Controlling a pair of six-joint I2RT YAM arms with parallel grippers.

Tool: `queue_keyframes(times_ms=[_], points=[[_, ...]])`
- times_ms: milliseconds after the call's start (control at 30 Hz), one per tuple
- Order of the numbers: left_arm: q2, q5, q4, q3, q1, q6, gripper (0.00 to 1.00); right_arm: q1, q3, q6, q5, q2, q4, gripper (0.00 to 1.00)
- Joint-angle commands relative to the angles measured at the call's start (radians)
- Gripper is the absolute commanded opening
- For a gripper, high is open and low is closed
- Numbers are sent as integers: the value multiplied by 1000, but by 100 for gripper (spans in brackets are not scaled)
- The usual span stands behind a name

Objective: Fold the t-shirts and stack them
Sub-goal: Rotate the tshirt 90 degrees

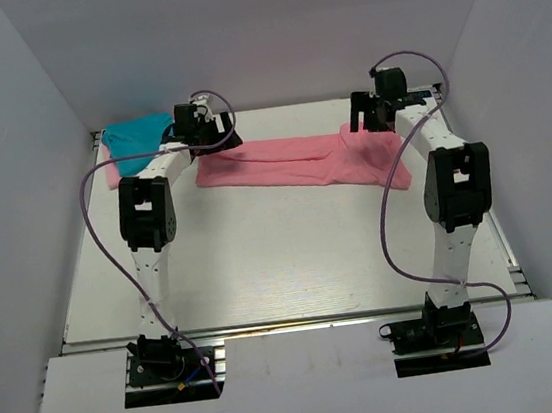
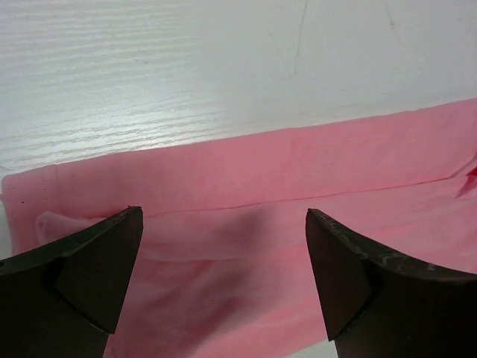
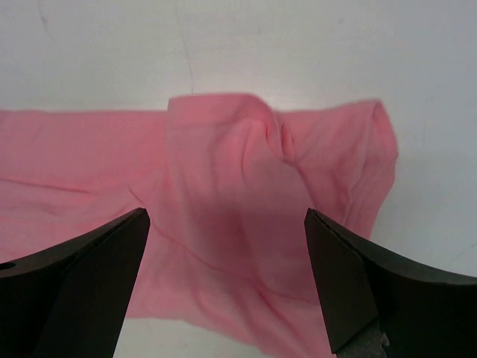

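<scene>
A salmon-pink t-shirt (image 1: 301,163) lies folded into a long strip across the far part of the table. My left gripper (image 1: 209,134) is open and empty, hovering over the strip's left end (image 2: 246,186). My right gripper (image 1: 375,114) is open and empty, over the rumpled right end (image 3: 238,186), where a sleeve bunches up. A teal-blue t-shirt (image 1: 135,138) lies folded at the far left corner, behind the left arm. The pale pink t-shirt peeks out from under it.
White walls close in the table (image 1: 282,256) at the back and both sides. Purple cables (image 1: 390,213) loop off both arms. A metal rail (image 1: 290,320) runs along the near edge.
</scene>
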State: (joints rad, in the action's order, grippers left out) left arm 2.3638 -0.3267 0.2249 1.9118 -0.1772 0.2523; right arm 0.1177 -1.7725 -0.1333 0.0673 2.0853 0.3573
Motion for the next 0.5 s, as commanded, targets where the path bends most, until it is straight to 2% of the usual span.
queue_keyframes(times_ms=[0, 133, 233, 300, 367, 400, 467], points=[[35, -9, 7, 24, -2, 10, 100, -3, 123, -52, -40, -18, 60, 90], [70, 64, -3, 12, -2, 30, 100, -4, 170, -71, -92, 5, 66, 90], [84, 103, 74, 36, -2, 30, 100, -3, 142, -91, -104, 71, 103, 90], [59, 141, 149, 3, -2, 30, 100, -7, 66, -107, -98, 119, 143, 90], [5, 141, 180, -127, -2, 30, 100, -6, 4, -121, -103, 172, 186, 90], [-70, 141, 180, -182, -2, 30, 100, -6, -30, -135, -109, 214, 206, 90], [-159, 130, 209, -369, -14, 41, 100, -3, -82, -169, -132, 254, 235, 90]])
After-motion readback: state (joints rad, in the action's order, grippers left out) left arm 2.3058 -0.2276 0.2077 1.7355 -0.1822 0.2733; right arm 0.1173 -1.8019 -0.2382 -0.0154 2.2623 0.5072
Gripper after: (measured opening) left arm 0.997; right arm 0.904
